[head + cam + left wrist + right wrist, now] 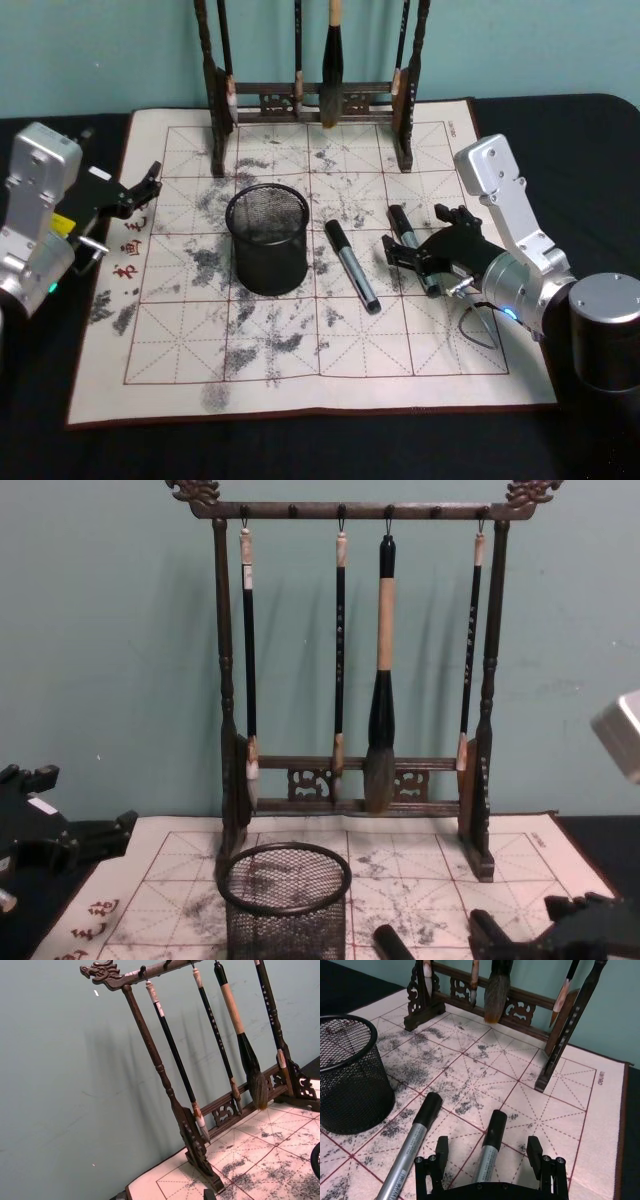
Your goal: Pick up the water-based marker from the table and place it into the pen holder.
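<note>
**A:** Start at the left of the head view. What's there?

**B:** The left gripper sits at mid-height by the left border of the practice mat. Its fingers are parted, with nothing between them.

**A:** And moving right?

**B:** The pen holder stands upright on the mat, a little left of the frame's centre. Just to its right, not touching it, the middle marker lies flat. Its black cap points to the top of the frame and its grey barrel slants down to the lower right.

**A:** Is there a second one?

**B:** Yes. The right marker lies on the mat right of centre, roughly parallel to the first.

**A:** Is it being held?

**B:** No. The right gripper straddles it with its fingers spread. In the right wrist view there is a clear gap between the marker's barrel and each finger (the middle marker shows there too, outside the fingers, on the pen holder's side).

**A:** What's behind all this?

**B:** The wooden brush rack stands at the top centre, on the mat's far edge. Four brushes hang from it. The black table shows around the mat.
</note>
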